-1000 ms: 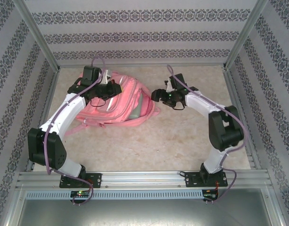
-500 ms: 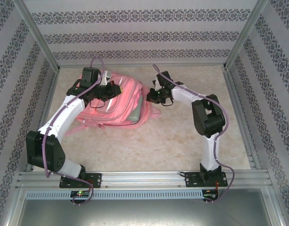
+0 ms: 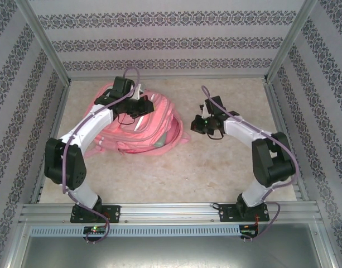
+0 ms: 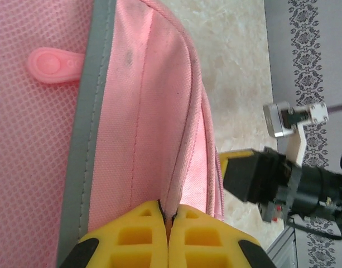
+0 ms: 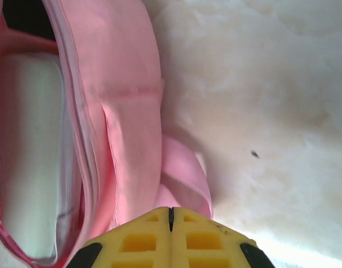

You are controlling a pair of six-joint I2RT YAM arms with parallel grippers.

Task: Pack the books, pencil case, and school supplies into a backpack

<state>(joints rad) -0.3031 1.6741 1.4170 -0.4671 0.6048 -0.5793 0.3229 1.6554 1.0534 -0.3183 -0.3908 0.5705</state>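
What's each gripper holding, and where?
Left gripper pinches the backpack by a fabric seam edge. Right gripper is shut beside the backpack; any hold cannot be told.

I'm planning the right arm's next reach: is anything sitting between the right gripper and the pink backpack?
Nothing visible does. From above, a strip of bare table separates the shut right gripper from the backpack, and the right wrist view shows its pink fabric straight ahead. The left gripper pinches a backpack seam.

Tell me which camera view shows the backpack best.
Top external: it takes in nearly the whole backpack on the table, though the left arm crosses it. Left wrist gives its mesh and a seam close up; right wrist, a pink edge and fabric loop.
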